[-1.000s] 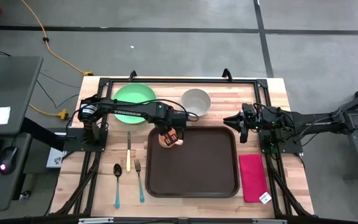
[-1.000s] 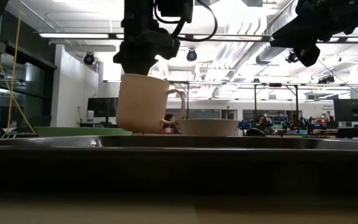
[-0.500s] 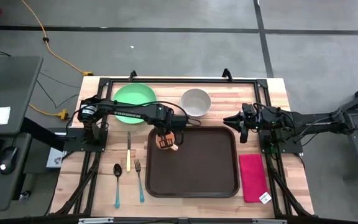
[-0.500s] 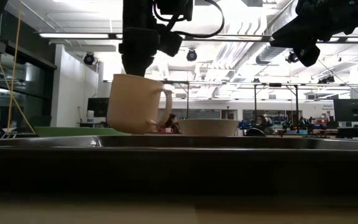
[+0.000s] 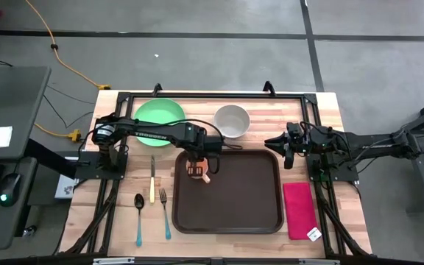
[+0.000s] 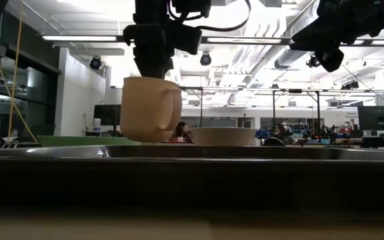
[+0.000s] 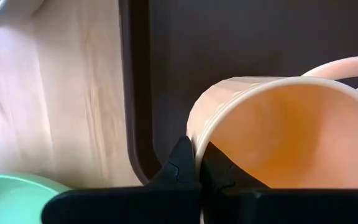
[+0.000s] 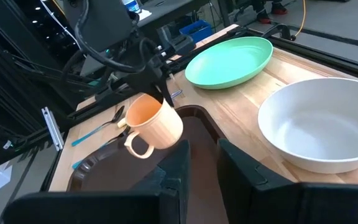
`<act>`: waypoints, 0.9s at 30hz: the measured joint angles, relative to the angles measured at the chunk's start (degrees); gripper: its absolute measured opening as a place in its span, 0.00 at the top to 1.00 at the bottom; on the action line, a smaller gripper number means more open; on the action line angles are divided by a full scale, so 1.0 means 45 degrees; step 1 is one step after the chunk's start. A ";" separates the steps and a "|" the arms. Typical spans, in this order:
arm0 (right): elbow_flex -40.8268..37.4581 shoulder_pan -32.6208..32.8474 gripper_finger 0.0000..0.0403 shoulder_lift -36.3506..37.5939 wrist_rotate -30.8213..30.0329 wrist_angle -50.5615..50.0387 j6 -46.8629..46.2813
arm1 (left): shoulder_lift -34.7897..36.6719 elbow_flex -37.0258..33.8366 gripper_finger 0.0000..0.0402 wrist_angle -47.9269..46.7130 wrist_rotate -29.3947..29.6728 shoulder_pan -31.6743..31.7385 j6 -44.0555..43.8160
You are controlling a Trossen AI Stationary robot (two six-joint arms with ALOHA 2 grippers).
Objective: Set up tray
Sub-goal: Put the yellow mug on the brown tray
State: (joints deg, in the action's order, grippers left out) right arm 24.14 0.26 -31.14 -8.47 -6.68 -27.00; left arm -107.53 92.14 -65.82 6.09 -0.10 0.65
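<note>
The tray [image 5: 230, 193] lies flat on the desk [image 5: 330, 110] between my two arms, and its dark floor is bare except where my left tool is working over its far left corner. Beyond its far rim sit the green plate [image 5: 158, 112] and the white bowl [image 5: 232, 120], both on the wood and not yet on the tray. The red-pink napkin [image 5: 299, 210] lies just beside the tray's right rim, and the knife [image 5: 152, 182], fork [image 5: 165, 213] and spoon [image 5: 139, 218] lie in a row to its left.

I judge the step in hand to be setting the mug [image 6: 150, 109] down: my left tool [image 5: 199, 160] is pinched tight on the mug's rim, one finger inside and one outside, and the low view shows the cup hanging tilted just above the tray floor, apart from it.

My right tool [image 5: 280, 143] waits off the tray's far right corner, empty; its fingers stand slightly open.

Next, I think, I need to level the mug, lower it until its base rests flat, then let the fingers part and lift straight up so the rim does not drag over.
</note>
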 joint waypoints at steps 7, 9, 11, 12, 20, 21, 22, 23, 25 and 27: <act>0.0000 0.0001 0.86 -0.0001 0.0005 0.0000 0.0000 | 0.0000 0.0000 0.95 -0.0040 -0.0181 0.0000 0.0801; 0.0000 0.0000 0.86 0.0000 0.0009 -0.0012 0.0000 | 0.0000 0.0000 0.95 -0.0045 -0.0181 0.0000 0.0969; 0.0000 0.0003 0.85 -0.0002 0.0010 -0.0111 0.0000 | 0.0000 0.0000 0.95 -0.0046 -0.0199 0.0000 0.1184; 0.0000 -0.0002 0.85 0.0000 0.0014 -0.0177 0.0000 | 0.0000 0.0000 0.95 -0.0046 -0.0231 0.0000 0.1257; 0.0000 0.0002 0.86 -0.0001 0.0015 -0.0345 -0.0012 | 0.0000 0.0000 0.95 -0.0045 -0.0235 -0.0015 0.2460; 0.0000 -0.0001 0.85 -0.0001 0.0015 -0.0345 -0.0040 | 0.0000 0.0000 0.95 -0.0032 -0.0235 -0.0015 0.2769; 0.0000 -0.0001 0.85 0.0000 0.0015 -0.0345 -0.0076 | 0.0000 0.0000 0.95 -0.0006 -0.0230 -0.0015 0.3061; 0.0000 -0.0002 0.85 -0.0004 0.0015 -0.0345 -0.0170 | 0.0000 0.0000 0.95 0.0038 -0.0230 -0.0015 0.3353; 0.0000 0.0000 0.85 0.0000 0.0017 -0.0345 -0.0308 | 0.0000 0.0000 0.95 0.0116 -0.0230 0.0010 0.3970; 0.0000 -0.0002 0.86 0.0000 0.0015 -0.0345 -0.0375 | 0.0000 0.0000 0.95 0.0111 -0.0234 0.0010 0.4616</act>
State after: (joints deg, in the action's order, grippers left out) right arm 24.14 0.25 -31.14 -8.40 -8.23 -28.69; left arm -107.53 92.14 -65.32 5.04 -0.05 21.42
